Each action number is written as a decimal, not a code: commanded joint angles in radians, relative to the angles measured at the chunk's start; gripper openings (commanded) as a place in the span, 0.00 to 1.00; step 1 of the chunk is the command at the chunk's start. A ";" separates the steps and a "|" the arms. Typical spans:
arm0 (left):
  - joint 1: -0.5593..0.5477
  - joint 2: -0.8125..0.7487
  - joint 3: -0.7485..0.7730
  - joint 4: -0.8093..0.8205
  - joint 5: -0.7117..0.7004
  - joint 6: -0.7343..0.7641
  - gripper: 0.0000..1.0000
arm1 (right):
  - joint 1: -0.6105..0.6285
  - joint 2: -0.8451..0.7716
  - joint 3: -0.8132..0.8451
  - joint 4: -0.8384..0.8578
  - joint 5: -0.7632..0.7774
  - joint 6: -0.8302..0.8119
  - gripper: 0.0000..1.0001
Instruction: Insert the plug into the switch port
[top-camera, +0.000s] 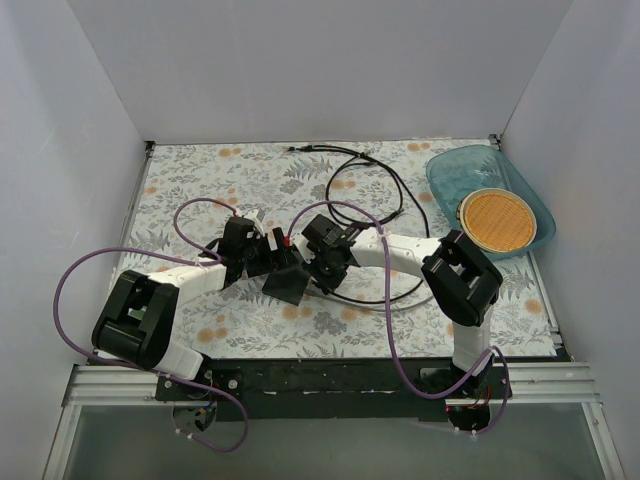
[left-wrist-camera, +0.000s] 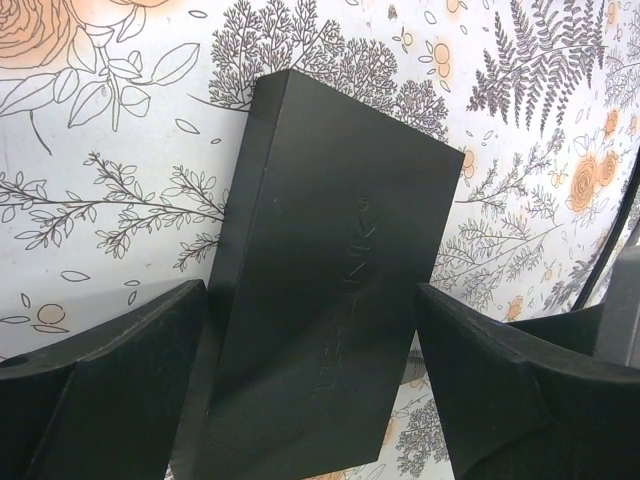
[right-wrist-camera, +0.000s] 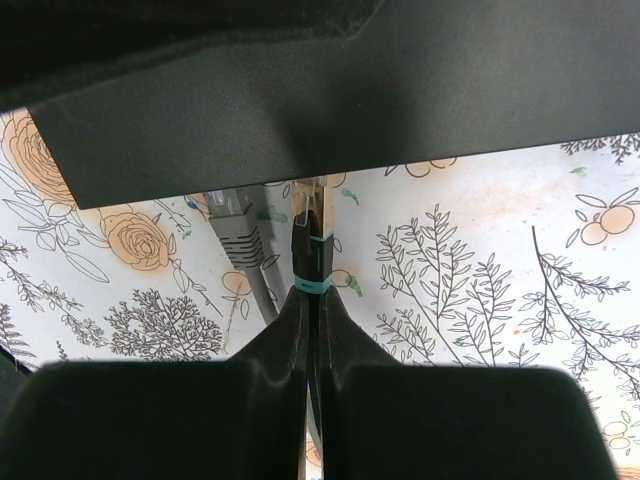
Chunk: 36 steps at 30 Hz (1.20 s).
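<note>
The switch (top-camera: 285, 285), a flat black box, sits tilted between my two arms. In the left wrist view the switch (left-wrist-camera: 330, 270) fills the space between the fingers, and my left gripper (left-wrist-camera: 310, 300) is shut on its two long sides. My right gripper (right-wrist-camera: 312, 295) is shut on the plug (right-wrist-camera: 312, 250), which is black with a teal band. The plug's clear tip touches the lower edge of the switch (right-wrist-camera: 350, 100); the sockets themselves are hidden. From above, my right gripper (top-camera: 318, 262) meets the switch from the right and my left gripper (top-camera: 262, 262) from the left.
A grey plug (right-wrist-camera: 235, 225) with its grey cable stands in the switch edge just left of my plug. A black cable (top-camera: 370, 170) loops over the floral cloth behind the arms. A blue tray (top-camera: 470, 150) holding an orange disc (top-camera: 497, 220) stands at the back right.
</note>
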<state>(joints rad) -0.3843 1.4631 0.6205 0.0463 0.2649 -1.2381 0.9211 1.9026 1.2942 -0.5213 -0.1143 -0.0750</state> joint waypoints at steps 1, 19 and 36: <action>-0.016 -0.015 -0.002 0.052 0.077 0.002 0.83 | 0.032 -0.051 0.004 0.101 -0.091 -0.006 0.01; -0.016 -0.058 -0.027 0.067 0.142 0.032 0.83 | 0.030 -0.053 -0.061 0.257 -0.042 0.006 0.01; -0.037 -0.093 -0.082 0.087 0.166 0.002 0.82 | 0.027 -0.042 -0.075 0.400 -0.084 0.127 0.01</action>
<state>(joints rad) -0.3805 1.4212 0.5518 0.1265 0.2752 -1.1900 0.9424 1.8576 1.1961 -0.3790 -0.1364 0.0010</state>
